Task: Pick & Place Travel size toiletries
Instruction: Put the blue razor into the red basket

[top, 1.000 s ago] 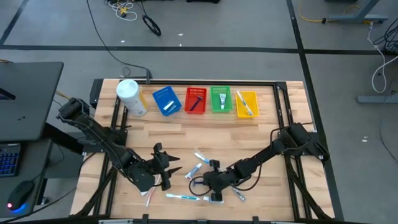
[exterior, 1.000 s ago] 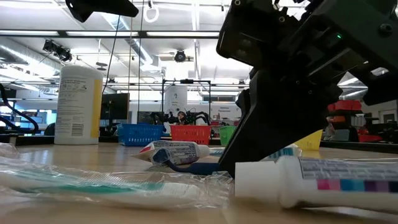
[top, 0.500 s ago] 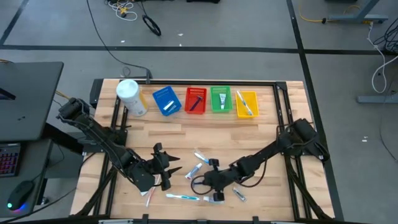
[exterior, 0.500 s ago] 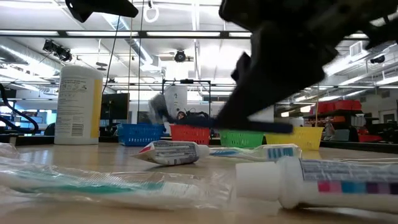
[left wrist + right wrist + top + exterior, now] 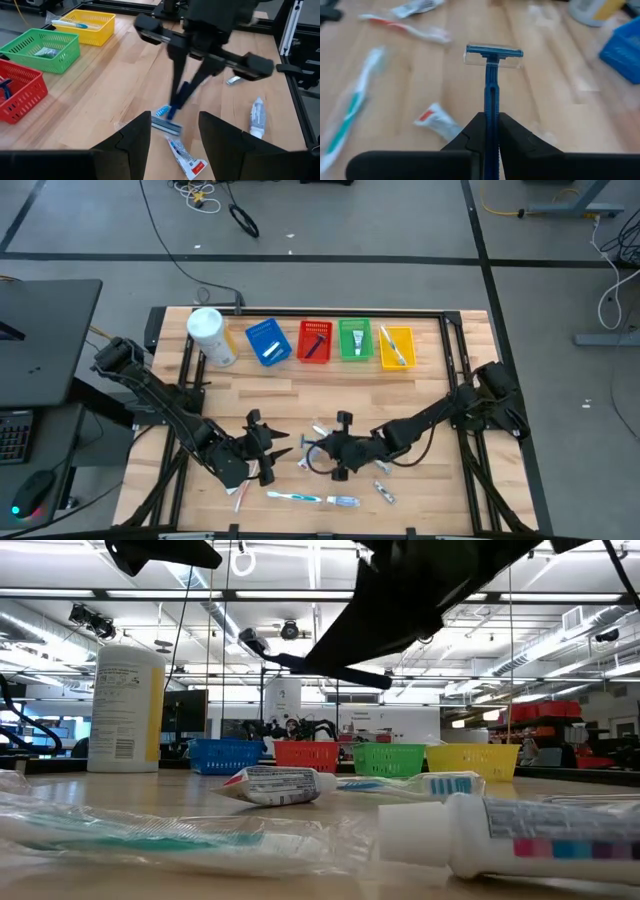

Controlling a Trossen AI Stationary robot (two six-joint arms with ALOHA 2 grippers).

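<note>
Above mid-table, your right gripper (image 5: 491, 131) is clamped on a razor's (image 5: 491, 75) handle, head forward (presumably bound for the red basket (image 5: 314, 341), which already holds one). Left gripper (image 5: 175, 131) waits nearby, fingers apart.

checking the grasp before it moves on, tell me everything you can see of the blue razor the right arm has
The blue razor is a slim disposable one of dark blue plastic, with a ribbed handle and a crossways head under a clear cover. The right gripper is shut on the handle, its fingers pressing both sides, the head sticking out ahead. It is lifted clear of the wooden table, over the scattered toiletries near the front middle; nothing else touches it.
</note>
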